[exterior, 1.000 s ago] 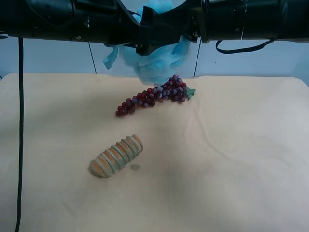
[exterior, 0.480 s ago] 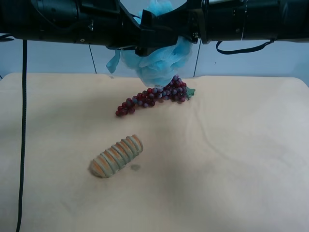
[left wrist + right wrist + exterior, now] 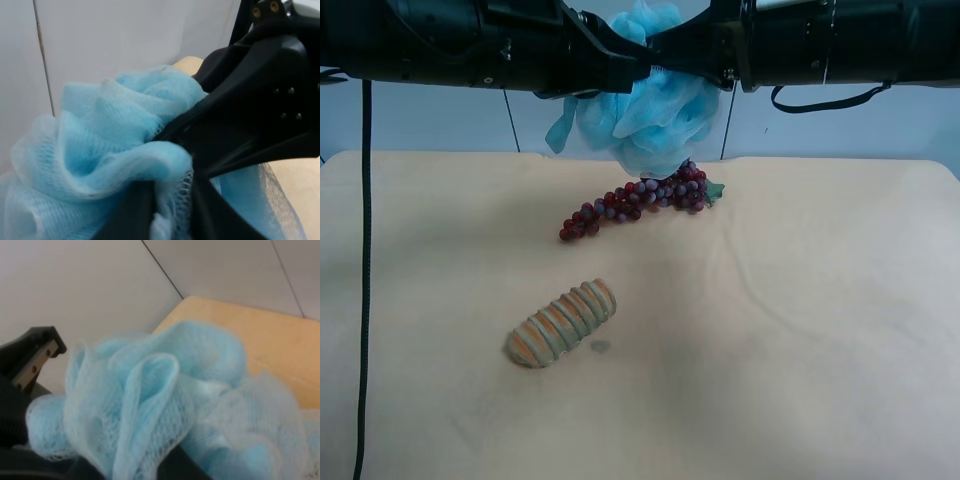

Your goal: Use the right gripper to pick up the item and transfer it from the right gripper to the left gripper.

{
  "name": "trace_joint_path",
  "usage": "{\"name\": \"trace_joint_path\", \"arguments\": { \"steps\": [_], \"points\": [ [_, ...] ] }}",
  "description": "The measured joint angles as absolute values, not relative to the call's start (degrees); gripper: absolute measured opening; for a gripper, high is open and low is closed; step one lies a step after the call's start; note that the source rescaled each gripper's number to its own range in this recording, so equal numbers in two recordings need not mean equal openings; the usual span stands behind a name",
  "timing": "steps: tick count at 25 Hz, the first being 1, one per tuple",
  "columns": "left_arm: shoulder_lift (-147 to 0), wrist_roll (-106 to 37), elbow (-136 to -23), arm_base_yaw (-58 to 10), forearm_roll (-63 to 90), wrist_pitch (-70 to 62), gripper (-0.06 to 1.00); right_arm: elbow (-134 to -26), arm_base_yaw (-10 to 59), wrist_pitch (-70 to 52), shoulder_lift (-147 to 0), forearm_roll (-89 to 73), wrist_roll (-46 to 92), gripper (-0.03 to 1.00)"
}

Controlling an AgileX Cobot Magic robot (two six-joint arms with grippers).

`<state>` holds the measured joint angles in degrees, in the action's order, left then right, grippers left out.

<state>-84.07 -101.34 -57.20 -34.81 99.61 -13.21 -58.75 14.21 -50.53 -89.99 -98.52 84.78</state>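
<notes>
Pouf point(image 3: 655, 115) is hanging mid-air at 12 o'clock in the exterior high view, overlapping the top of the grape bunch point(image 3: 635, 200) and sitting clear of the tabletop point(image 3: 820, 330). Both arms are meeting at it, from 9 and 3 o'clock. Left tool point(image 3: 167, 210) is pinching mesh between nearly closed fingers. Right tool point(image 3: 195, 162) is clamping the pouf too, tips converging into the netting (its own wrist view is mostly blue mesh). Ribbed loaf point(image 3: 562, 322) is lying at 8 o'clock on the tabletop.
</notes>
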Motion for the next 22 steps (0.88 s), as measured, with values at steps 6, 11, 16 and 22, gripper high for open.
{"name": "trace_joint_path", "arguments": {
  "steps": [6,11,16,22],
  "points": [
    [-84.07,-101.34,-57.2,-34.81,99.61,-13.13,0.02,-58.75,14.21,-50.46,-89.99,-98.5,84.78,0.0],
    [-84.07,-101.34,-57.2,-34.81,99.61,-13.13,0.02,-58.75,14.21,-50.46,-89.99,-98.45,84.78,0.0],
    [-84.07,-101.34,-57.2,-34.81,99.61,-13.13,0.02,-58.75,14.16,-50.0,-89.99,-98.51,84.78,0.2],
    [-83.46,-101.34,-57.2,-34.7,99.61,-13.22,0.02,-58.75,13.16,-45.74,-90.17,-98.55,85.04,0.89]
  ]
}}
